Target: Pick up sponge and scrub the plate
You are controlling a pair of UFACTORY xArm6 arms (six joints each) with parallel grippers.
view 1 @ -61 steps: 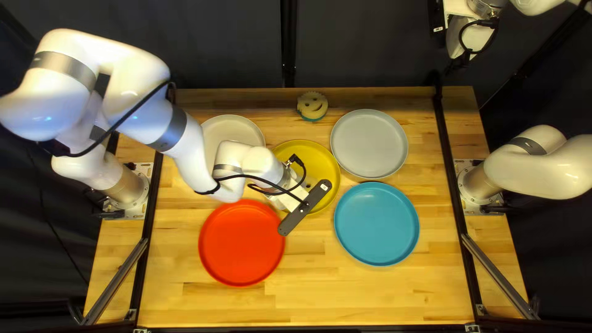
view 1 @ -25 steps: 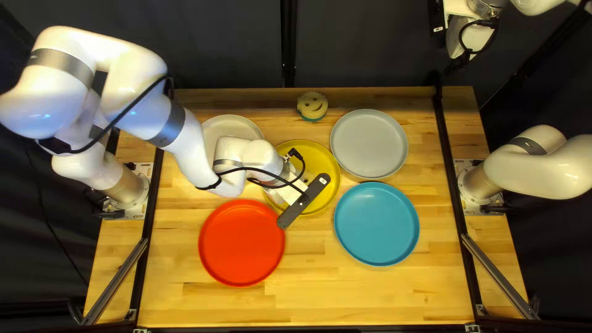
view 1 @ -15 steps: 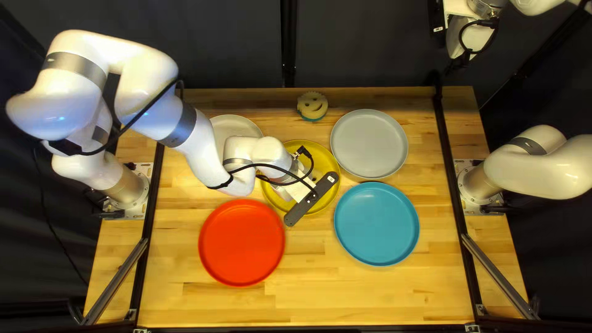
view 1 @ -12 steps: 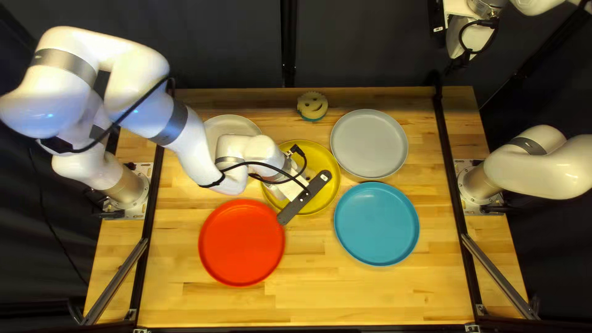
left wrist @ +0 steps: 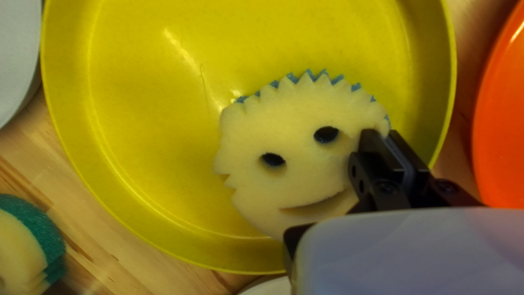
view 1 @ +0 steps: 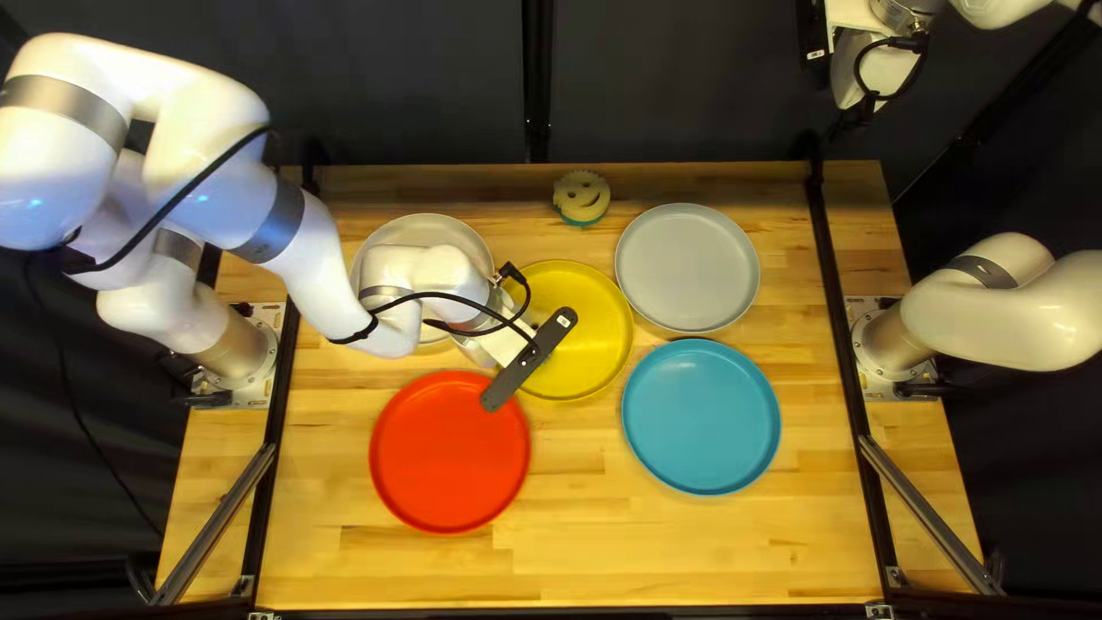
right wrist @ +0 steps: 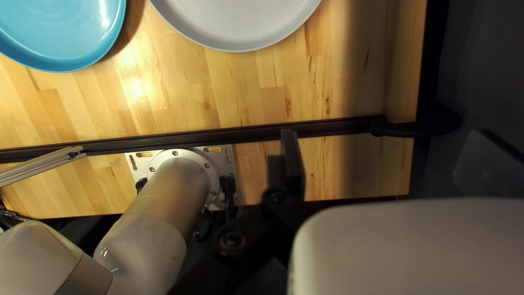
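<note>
Above the near left part of the yellow plate, my left gripper shows only its upper side; its fingertips are hidden there. In the left wrist view my left gripper is shut on one edge of a round cream smiley-face sponge with a blue underside. That sponge overlaps the yellow plate; contact with it cannot be told. My right gripper hangs beyond the table's far edge at the right. In the right wrist view my right gripper stands open, nothing between its fingers.
A second smiley sponge lies near the far edge. Around the yellow plate are a white plate, partly under my left arm, a grey plate, a blue plate and a red plate.
My left gripper shifted a little right over the yellow plate, then back left, now farther toward the white and red plates. The right arm and all plates have stayed put.
</note>
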